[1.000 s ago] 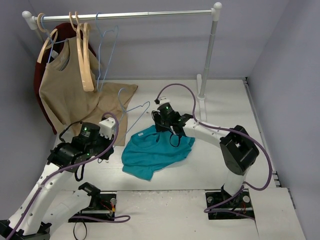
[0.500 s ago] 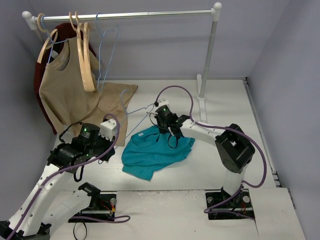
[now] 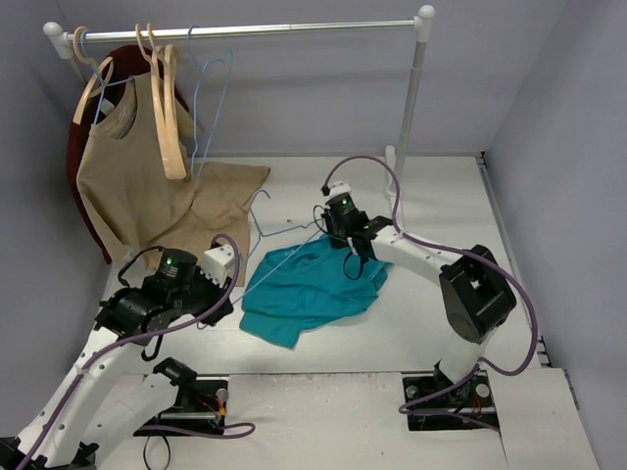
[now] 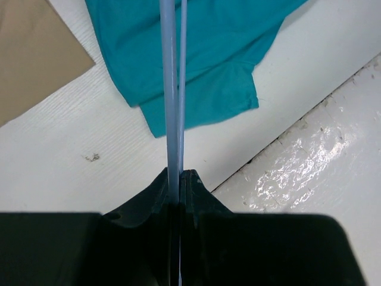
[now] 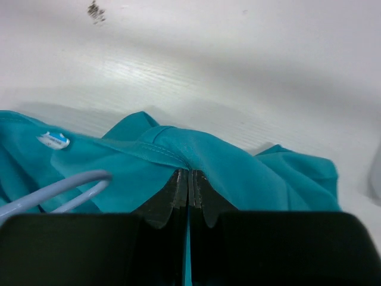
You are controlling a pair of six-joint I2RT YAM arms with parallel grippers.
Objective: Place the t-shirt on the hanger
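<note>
Shirt [image 5: 256, 173] collar now pinched at the tips of the right gripper [image 5: 188, 179], open a second ago. Hanger [image 4: 171, 89] is held clenched in the left gripper [image 4: 178, 179]; its end has been brought just left of the pinch. Threading judged possible next.

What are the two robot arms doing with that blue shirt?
They are working on hanging it up. The left fingers are shut on a thin blue hanger, holding it out over the t-shirt. The right fingers pinch the t-shirt's neck edge. The hanger's end sits right by the neck opening, but the t-shirt is not on it yet.
</note>
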